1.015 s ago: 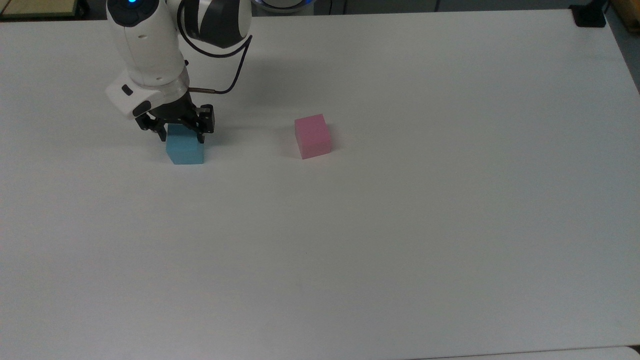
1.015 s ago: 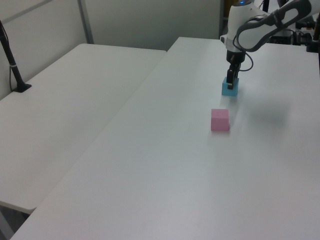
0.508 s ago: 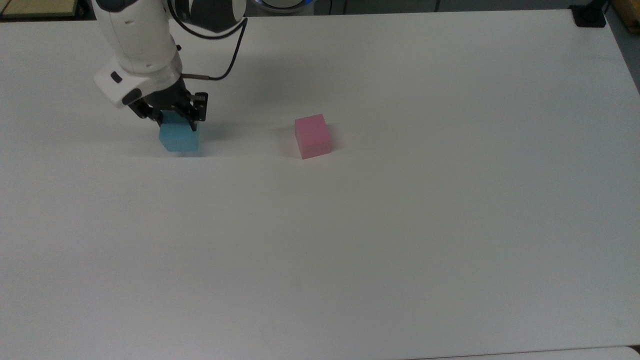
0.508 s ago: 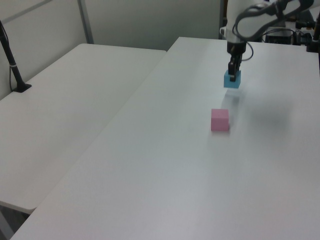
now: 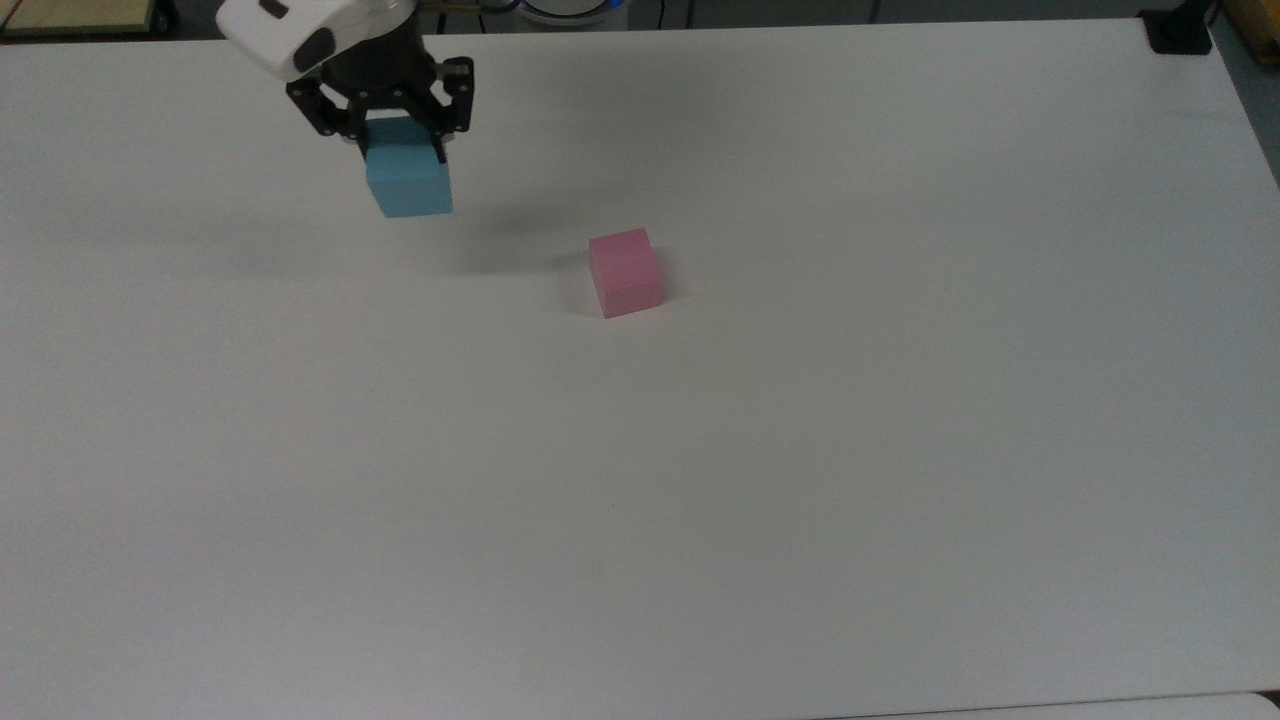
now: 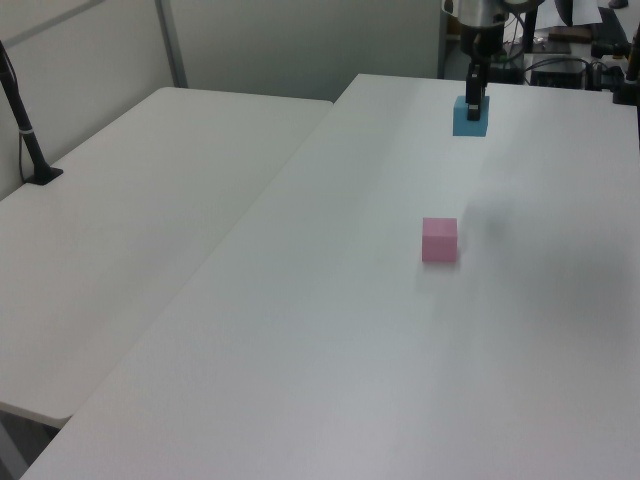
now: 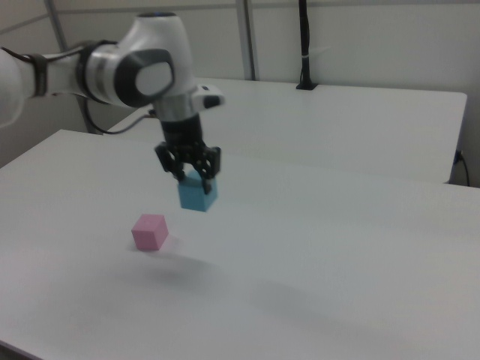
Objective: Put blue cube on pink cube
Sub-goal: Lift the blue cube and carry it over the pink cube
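Pincer (image 5: 400,135) points straight down, gripping the blue cube (image 5: 409,180) aloft — pink cube (image 5: 626,272) well apart.

The black two-finger hand (image 5: 398,135) covers the top of the small light-blue matte foam-like cube (image 5: 410,183) it grips. In the top view and the left view, the white robot arm (image 5: 300,30) is cut off by the upper edge. The white bench (image 5: 800,450) runs past the top view's edges.
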Available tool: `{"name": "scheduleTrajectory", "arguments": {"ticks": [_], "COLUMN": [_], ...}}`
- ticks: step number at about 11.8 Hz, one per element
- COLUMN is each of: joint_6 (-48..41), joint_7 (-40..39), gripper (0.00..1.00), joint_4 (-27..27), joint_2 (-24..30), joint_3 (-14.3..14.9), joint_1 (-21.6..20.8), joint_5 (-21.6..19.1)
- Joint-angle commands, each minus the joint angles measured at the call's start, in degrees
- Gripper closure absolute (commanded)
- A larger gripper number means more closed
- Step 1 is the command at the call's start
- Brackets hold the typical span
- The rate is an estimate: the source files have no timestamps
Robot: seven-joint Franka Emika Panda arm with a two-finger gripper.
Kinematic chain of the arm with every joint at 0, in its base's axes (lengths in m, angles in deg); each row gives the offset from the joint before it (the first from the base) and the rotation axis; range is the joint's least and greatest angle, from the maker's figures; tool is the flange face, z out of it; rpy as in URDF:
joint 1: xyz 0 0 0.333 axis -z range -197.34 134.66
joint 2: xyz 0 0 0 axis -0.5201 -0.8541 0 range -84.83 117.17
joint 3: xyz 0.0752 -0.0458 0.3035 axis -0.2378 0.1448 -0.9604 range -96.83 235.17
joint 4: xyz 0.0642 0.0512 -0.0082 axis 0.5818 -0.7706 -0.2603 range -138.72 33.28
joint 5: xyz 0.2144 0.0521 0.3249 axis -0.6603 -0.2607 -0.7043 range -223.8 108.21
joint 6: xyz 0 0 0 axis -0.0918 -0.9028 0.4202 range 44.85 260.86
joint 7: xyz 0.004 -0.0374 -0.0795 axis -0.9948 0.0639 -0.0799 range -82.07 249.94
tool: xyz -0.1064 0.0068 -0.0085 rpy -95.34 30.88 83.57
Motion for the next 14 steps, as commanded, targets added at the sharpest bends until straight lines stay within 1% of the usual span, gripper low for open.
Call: {"name": "scheduleTrajectory", "arguments": {"ticks": [1,3,4,7,8,9,11,12,14], "joint_6": [-1.7,-1.1,-1.1,-0.1,2.1,6.1,11.5,14.5,15.7], "joint_7": [2.9,5.3,5.3,5.1,5.1,5.2,6.6,8.4,8.7], "gripper": [0.60,0.60,0.60,0.60,0.59,0.59,0.59,0.59,0.59], "joint_4": [-0.4,-0.1,-0.4,-2.0,-3.7,-6.1,-10.5,-11.9,-12.8], "joint_2": [3.4,3.0,2.9,2.7,2.9,2.9,2.8,2.3,1.1], "joint_3": [0.3,0.2,-0.3,-2.3,-3.2,-3.8,-3.8,-3.8,-3.8], "joint_1": [-4.9,-8.4,-9.7,-10.8,-10.8,-10.9,-12.5,-12.6,-13.2], "joint_5": [-0.9,-0.9,-0.9,-1.0,-1.0,-1.0,-0.9,-0.7,-0.6]}}
